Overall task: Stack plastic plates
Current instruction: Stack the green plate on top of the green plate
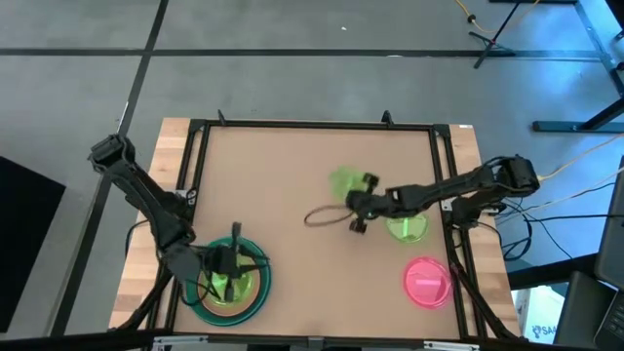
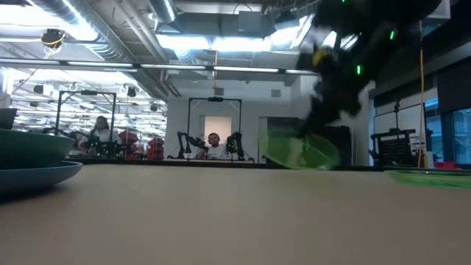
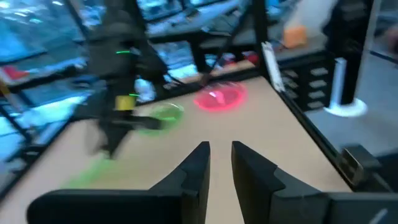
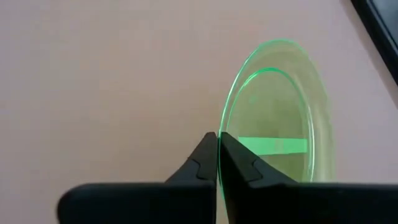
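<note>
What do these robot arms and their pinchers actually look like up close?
Both arms are dark, slim and jointed. The left gripper and right gripper each end in two flat, black, tapering fingers on a wide black bar. Small green lights glow on the right arm.

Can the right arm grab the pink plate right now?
Probably not yet. The right gripper is already shut on a green plate, held up over the middle of the table. The pink plate lies bare near the right arm's base, so once that gripper is free, nothing seems to block it.
</note>
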Tool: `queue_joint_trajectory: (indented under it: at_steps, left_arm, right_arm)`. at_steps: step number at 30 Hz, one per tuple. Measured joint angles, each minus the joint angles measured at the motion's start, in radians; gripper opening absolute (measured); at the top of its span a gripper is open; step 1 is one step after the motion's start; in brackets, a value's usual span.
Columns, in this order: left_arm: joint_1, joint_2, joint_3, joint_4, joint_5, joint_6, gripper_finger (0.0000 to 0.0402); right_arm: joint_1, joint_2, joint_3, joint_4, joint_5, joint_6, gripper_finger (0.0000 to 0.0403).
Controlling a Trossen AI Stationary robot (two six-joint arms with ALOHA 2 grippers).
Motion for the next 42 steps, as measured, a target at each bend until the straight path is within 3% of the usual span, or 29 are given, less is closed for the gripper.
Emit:
queue_joint_trajectory:
  at_steps: [7,14,29,42]
  left_arm:
    - [-0.013,-0.139,0.017,-0.026,-0.126,0.083,0.0059]
    - [0.014,-0.191,-0.007,0.005,-0.029,0.126,0.0059]
    - [0.089,-0.197,-0.056,0.067,-0.038,0.144,0.0059]
    - [0.084,-0.197,-0.056,0.065,-0.039,0.143,0.006]
  right_arm:
    - [0.171,0.015,0.07,0.317,-0.171,-0.201,0.0002]
    - [0.267,0.13,0.119,0.556,-0.331,-0.392,0.0001]
    - [0.267,0.552,0.612,0.537,-0.563,-0.517,0.0001]
    - [0.264,0.788,0.92,0.517,-0.519,-0.518,0.0001]
